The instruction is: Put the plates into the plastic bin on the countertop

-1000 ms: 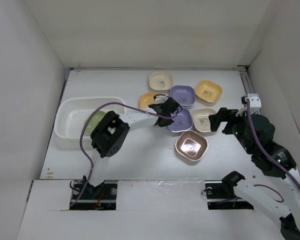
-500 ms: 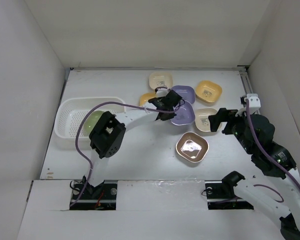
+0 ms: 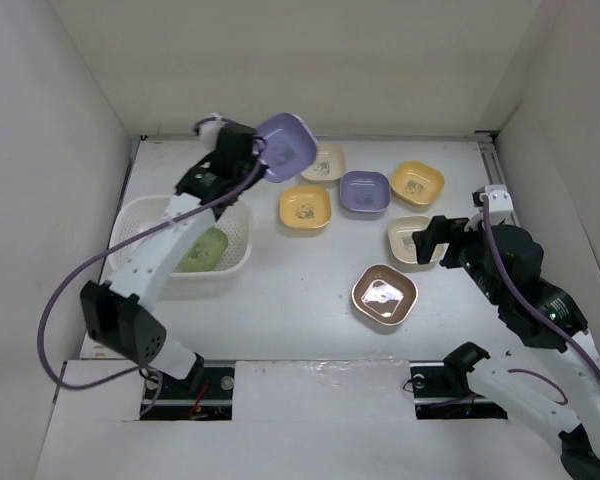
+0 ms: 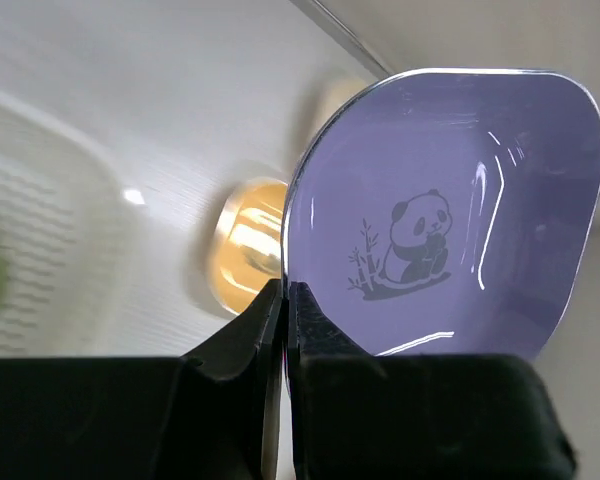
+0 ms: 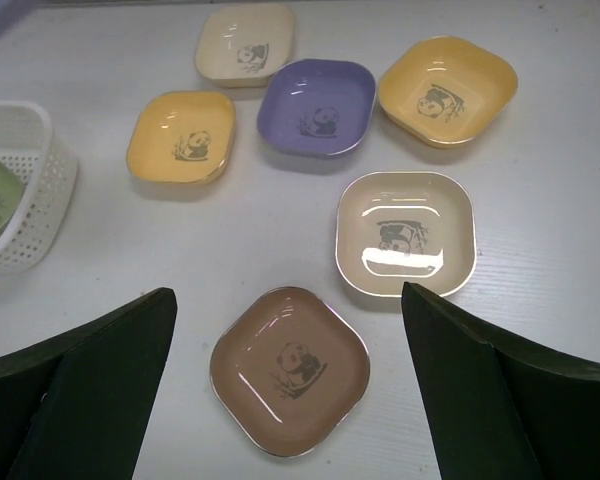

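My left gripper (image 3: 261,160) is shut on the rim of a purple plate (image 3: 286,146), held high and tilted over the far right corner of the white plastic bin (image 3: 130,215). The left wrist view shows the pinched edge at the gripper (image 4: 285,295) and the plate's (image 4: 450,240) panda print. A green plate (image 3: 202,248) lies in the bin. On the countertop (image 3: 290,280) sit cream (image 3: 323,162), orange-yellow (image 3: 305,206), purple (image 3: 365,191), orange-yellow (image 3: 417,182), beige (image 3: 408,239) and brown (image 3: 384,293) plates. My right gripper (image 3: 432,243) hangs open and empty, above the brown plate (image 5: 290,368) and beige plate (image 5: 407,232).
White walls enclose the countertop on the left, back and right. The bin (image 5: 30,190) stands near the left wall. The loose plates cluster at the back middle and right, with the right arm reaching in from the right side.
The left arm lifted the purple plate off the countertop and swung it left and back, up over the bin's far corner. The right arm has barely moved.
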